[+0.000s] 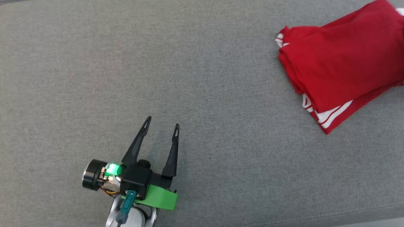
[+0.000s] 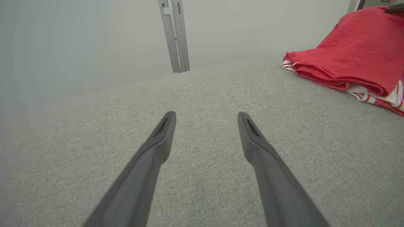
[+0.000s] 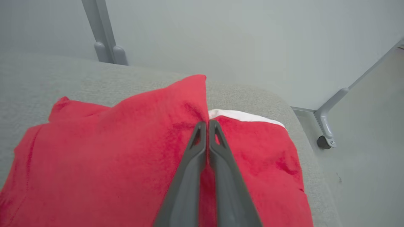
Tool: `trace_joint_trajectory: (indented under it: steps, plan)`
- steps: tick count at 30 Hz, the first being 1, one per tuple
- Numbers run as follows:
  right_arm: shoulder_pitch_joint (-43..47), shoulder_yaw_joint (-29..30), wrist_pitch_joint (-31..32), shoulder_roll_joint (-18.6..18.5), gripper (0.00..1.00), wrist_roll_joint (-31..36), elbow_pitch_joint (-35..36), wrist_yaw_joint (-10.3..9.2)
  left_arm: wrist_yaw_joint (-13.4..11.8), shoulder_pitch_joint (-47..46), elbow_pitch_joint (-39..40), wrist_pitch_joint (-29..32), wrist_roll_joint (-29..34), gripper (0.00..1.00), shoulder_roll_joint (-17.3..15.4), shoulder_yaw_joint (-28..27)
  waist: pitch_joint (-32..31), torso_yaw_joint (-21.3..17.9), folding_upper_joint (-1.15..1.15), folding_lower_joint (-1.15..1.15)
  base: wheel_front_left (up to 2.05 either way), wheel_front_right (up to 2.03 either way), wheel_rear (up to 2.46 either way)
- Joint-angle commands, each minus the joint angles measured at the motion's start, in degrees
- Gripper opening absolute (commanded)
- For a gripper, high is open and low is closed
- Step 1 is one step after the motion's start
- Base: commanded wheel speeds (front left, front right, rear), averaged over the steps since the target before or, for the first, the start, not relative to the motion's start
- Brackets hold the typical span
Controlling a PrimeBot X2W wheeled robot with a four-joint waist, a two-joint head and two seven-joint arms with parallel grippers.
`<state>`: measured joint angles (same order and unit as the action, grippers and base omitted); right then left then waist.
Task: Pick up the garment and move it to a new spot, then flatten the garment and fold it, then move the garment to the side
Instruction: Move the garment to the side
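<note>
Garment (image 1: 344, 63): red with white stripes, folded, lying at the right end of the grey worktop (image 1: 189, 63), near its edge. Right hand (image 3: 207, 123): closed, pinching a raised ridge of the cloth, apparently to carry it aside. Left hand (image 1: 162, 122): open, empty, well apart from the garment.

The garment (image 1: 344, 60) runs off the head view's right and top edges, its far end unseen. In the right wrist view the bottom edge cuts it, and the pressed-together right pincer (image 3: 207, 124) covers the fold at its tips.
</note>
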<state>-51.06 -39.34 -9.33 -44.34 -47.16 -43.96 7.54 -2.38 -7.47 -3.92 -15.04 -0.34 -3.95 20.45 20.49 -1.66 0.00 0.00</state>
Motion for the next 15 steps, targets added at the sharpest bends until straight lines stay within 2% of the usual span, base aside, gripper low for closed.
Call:
trace_joint_trajectory:
  steps: [1, 10, 11, 12, 15]
  plan:
    - [-1.9, 1.1, -0.7, -1.4, 0.00, 0.9, -0.3, -0.10, 0.2, -1.3, -0.1, -0.2, 0.3, 1.00, -0.4, 0.0, 4.3, -3.4, 0.00, 0.00, 0.00, 0.00, 0.00]
    - [-5.7, 9.1, -1.2, -8.6, 0.00, 4.4, -3.9, -0.10, 0.5, -3.0, -0.3, -0.2, 0.6, 1.00, -1.1, 0.9, 8.1, -2.4, 0.00, 0.00, 0.00, 0.00, 0.00]
    - [-6.0, 10.4, -1.4, -8.7, 0.09, 4.9, -5.4, -0.11, 0.5, -3.1, -0.3, -0.2, 0.6, 1.00, -1.2, 0.9, 8.2, -2.3, 0.00, 0.00, 0.00, 0.00, 0.00]
    - [-6.1, 11.7, -1.8, -8.0, 1.00, 5.9, -7.2, -0.10, 0.5, -3.2, -0.4, -0.2, 0.5, 1.00, -1.3, 0.9, 8.3, -2.1, 0.00, 0.00, 0.00, 0.00, 0.00]
    - [-6.4, 14.1, -3.6, -4.6, 1.00, 9.9, -11.4, -0.09, 0.6, -3.2, -1.0, -0.2, 0.2, 1.00, -1.2, 1.3, 7.7, -1.6, 0.00, 0.00, 0.00, 0.00, 0.00]
